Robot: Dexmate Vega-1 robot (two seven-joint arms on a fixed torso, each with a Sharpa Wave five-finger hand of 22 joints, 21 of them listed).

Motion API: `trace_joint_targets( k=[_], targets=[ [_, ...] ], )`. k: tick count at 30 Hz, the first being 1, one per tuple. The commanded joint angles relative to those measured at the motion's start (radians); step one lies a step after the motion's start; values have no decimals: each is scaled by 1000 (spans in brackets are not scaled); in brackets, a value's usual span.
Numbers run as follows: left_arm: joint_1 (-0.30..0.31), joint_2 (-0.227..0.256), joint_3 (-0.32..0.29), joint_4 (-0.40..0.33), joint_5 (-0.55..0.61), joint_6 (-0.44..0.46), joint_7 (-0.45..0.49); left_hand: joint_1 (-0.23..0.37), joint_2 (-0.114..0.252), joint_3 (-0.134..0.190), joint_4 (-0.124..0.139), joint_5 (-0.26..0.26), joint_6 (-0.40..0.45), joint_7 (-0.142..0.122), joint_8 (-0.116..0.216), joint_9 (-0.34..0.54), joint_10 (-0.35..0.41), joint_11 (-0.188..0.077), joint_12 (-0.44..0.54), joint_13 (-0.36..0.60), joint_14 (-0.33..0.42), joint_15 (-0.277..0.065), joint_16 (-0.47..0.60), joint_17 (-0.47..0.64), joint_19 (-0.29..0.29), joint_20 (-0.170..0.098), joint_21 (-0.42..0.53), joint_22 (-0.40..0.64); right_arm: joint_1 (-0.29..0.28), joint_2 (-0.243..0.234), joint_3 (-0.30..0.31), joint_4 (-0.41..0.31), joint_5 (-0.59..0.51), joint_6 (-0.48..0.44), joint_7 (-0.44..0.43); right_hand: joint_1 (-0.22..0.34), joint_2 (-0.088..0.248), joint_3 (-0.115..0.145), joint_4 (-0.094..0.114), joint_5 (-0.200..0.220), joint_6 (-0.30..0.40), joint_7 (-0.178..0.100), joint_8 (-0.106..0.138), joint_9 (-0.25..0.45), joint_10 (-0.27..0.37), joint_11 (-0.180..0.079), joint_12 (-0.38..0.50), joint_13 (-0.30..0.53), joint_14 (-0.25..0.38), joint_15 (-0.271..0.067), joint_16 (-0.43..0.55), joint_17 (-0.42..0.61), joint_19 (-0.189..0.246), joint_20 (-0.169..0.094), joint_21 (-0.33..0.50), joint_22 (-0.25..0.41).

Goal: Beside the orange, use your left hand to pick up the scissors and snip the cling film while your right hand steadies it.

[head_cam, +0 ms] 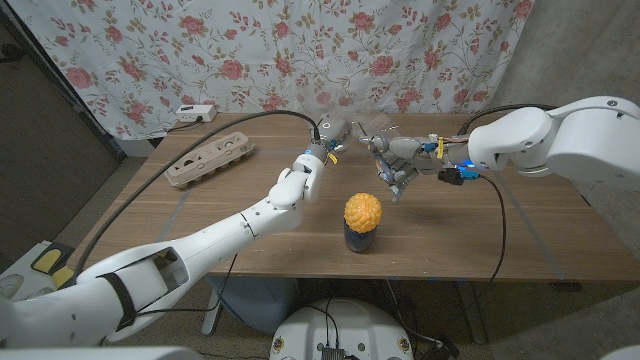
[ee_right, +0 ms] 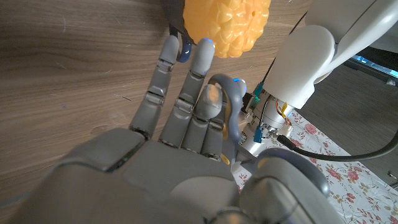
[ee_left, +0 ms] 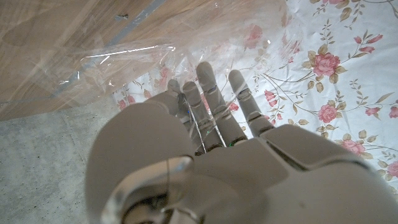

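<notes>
- Cling film [ee_left: 134, 59] hangs crinkled just beyond the left hand [head_cam: 331, 131], whose fingers [ee_left: 211, 93] reach straight out, slightly apart.
- Scissors [ee_right: 229, 109]: a grey handle loop sits around the right hand's [head_cam: 395, 160] fingers [ee_right: 194, 81].
- Orange [head_cam: 362, 211] sits on the desk [head_cam: 200, 215] near both hands.

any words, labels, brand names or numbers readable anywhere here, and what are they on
None can be read.
The white box at the table's far left edge: any marking is too small to read.
The orange, egg carton and flowered curtain show no text.
</notes>
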Motion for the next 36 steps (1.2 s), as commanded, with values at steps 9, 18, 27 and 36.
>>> trace_joint_targets(
  k=[9,18,27,36],
  targets=[
    [37,2,-11,-31,42,12,13,-11,1,2,-10,8,11,2,-7,-5,11,2,3,4,-7,-3,13,-6,-10,0,20,-15,-41,-44,33,16,14,23,12,13,3,-165,162,-1,46,36,134,0,0,3,-2,2,4,-8,0,4,9,-2,-6,3],
    [58,1,-21,-32,35,16,28,-14,1,4,-12,8,12,0,-8,-2,12,2,1,2,-9,-3,20,-12,-15,1,31,-24,-39,-49,29,19,5,16,16,12,4,-165,163,-1,42,38,140,14,2,4,-5,-2,3,-10,0,5,10,-3,-6,4],
    [65,-4,-20,-34,34,19,31,-16,0,5,-12,9,15,-1,-9,-4,12,2,2,4,-11,-4,23,-15,-16,0,35,-27,-43,-61,46,13,9,23,19,12,5,-165,163,-1,42,36,136,9,2,4,-2,3,3,-7,-1,4,10,-2,-7,4],
    [62,-11,-12,-30,43,26,23,-18,0,7,-12,9,12,1,-11,-3,13,1,0,2,-15,-5,27,-18,-19,1,40,-30,-84,-85,78,3,26,63,14,25,11,-161,158,-1,55,34,131,-6,10,6,0,6,8,-9,-2,1,8,-1,-7,6]
  ],
)
